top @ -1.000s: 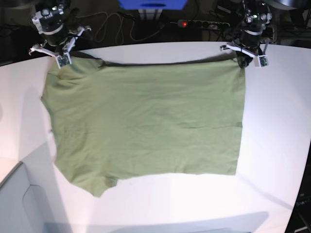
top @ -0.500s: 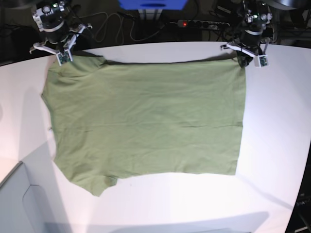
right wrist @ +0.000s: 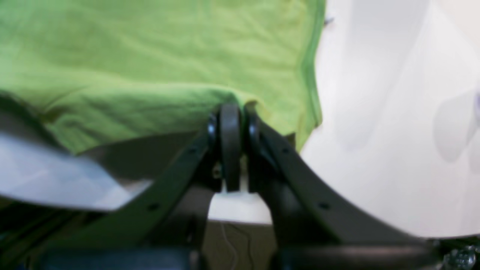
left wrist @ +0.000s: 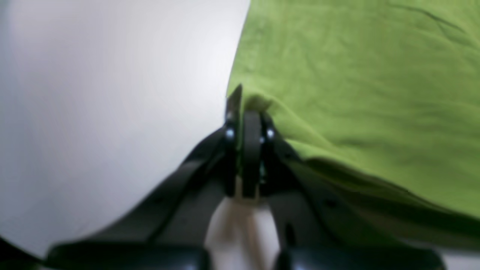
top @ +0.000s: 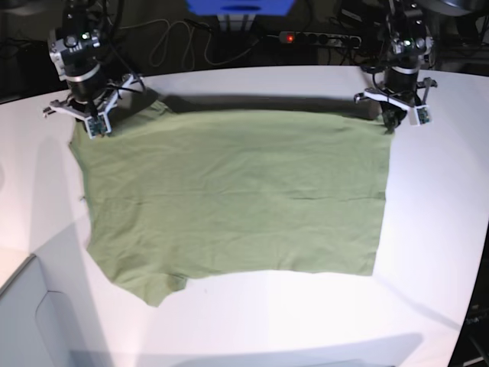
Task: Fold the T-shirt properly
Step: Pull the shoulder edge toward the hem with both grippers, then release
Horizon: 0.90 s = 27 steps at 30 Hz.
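The olive-green T-shirt [top: 229,191] lies spread on the white table [top: 435,214], its far edge lifted and casting a dark shadow. My left gripper [top: 393,118], on the base view's right, is shut on the shirt's far right corner; the left wrist view shows its jaws [left wrist: 249,108] closed on green cloth [left wrist: 356,75]. My right gripper [top: 95,126], on the base view's left, is shut on the far left corner near a sleeve; the right wrist view shows its jaws [right wrist: 232,107] pinching the cloth [right wrist: 150,56]. The neckline and tag are not visible.
Beyond the table's far edge lie cables and a power strip with a red light [top: 317,37], beside a blue object [top: 241,8]. A grey panel [top: 38,321] stands at the front left corner. Bare table shows in front of the shirt and to its right.
Both grippers have moved toward the front with the shirt's far corners, lifting the far edge; a wider shadow now lies behind it. The far edge sits farther from the table's back.
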Motion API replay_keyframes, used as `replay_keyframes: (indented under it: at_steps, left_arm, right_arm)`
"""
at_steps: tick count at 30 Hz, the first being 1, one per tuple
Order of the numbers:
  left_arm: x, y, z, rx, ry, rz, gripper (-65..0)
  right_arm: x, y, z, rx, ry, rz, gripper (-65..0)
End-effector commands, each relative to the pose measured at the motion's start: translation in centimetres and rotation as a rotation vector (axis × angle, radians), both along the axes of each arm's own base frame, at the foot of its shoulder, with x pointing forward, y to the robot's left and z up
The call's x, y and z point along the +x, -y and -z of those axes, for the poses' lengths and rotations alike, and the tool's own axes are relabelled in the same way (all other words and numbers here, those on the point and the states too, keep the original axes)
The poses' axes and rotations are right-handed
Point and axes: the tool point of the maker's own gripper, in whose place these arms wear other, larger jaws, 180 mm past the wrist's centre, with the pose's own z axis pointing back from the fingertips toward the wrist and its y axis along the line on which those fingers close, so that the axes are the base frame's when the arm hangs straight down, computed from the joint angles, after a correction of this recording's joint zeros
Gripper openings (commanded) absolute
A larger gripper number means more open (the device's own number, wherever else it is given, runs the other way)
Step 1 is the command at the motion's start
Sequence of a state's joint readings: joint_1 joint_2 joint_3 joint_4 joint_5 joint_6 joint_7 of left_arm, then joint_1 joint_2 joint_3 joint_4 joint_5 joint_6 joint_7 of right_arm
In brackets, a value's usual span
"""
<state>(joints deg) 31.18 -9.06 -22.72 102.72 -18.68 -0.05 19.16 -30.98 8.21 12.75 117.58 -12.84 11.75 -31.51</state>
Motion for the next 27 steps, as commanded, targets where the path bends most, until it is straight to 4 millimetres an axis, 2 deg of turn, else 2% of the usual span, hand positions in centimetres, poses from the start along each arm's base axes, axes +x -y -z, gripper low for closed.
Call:
replay_keyframes:
  at_steps: [1,5,13,18,27]
  left_arm:
    - [1.0,-0.2,-1.2,0.014,0.051,0.003,-65.0]
    - [2.5,-0.4,-1.3,0.007,0.078,-0.007,-65.0]
    - [4.7,-1.1,-0.1,-0.017,0.087,-0.035,-65.0]
    - [5.5,-1.1,-0.5,-0.020,0.108,-0.036,-65.0]
    - [7.9,-1.2,-1.7,-0.024,0.164,-0.040,-65.0]
  right_arm:
    - [1.0,-0.6,-0.7,0.007,0.037,-0.034,-64.8]
    - [2.9,-1.2,0.3,0.018,0.027,-0.090,-64.8]
    - [6.9,-0.6,1.4,0.040,0.045,-0.067,-64.8]
    - [8.9,-0.5,1.1,0.045,0.070,-0.063,-64.8]
    - [11.3,-0.6,1.9,0.064,0.056,-0.089,-64.8]
